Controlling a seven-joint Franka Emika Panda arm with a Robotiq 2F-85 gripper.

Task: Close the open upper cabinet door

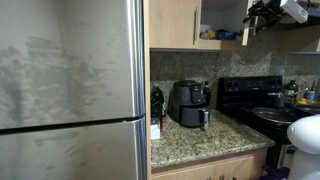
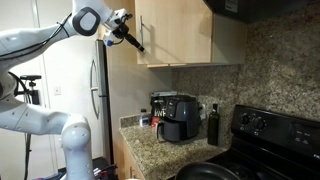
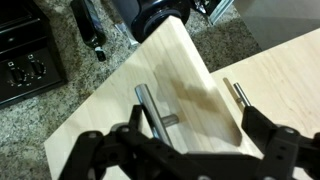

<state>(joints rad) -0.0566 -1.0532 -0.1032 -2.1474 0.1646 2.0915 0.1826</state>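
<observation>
The upper cabinet door (image 3: 195, 85) is seen from above in the wrist view, standing open at an angle above the granite counter (image 3: 70, 110). A slim silver handle (image 3: 150, 110) is fixed near its edge. Two such handles are counted there; the second handle (image 3: 238, 95) belongs to the twin door (image 3: 285, 85) on the right.

The gripper (image 3: 180, 152) is spread wide and nothing is held. The first handle lies between its fingers (image 3: 95, 150), though contact cannot be judged.

In an exterior view the gripper (image 2: 128, 32) is shown at the left edge of the upper cabinet door (image 2: 175, 30), high beside the fridge (image 2: 70, 80).

Only in an exterior view is the open cabinet interior (image 1: 222, 18) shown, with a few small items on its shelf that cannot be identified. There the gripper (image 1: 262, 12) is just to its right.

One black air fryer (image 1: 190, 103) and one black stove (image 1: 255, 100) are seen in both exterior views. One dark bottle (image 2: 212, 125) stands between them.
</observation>
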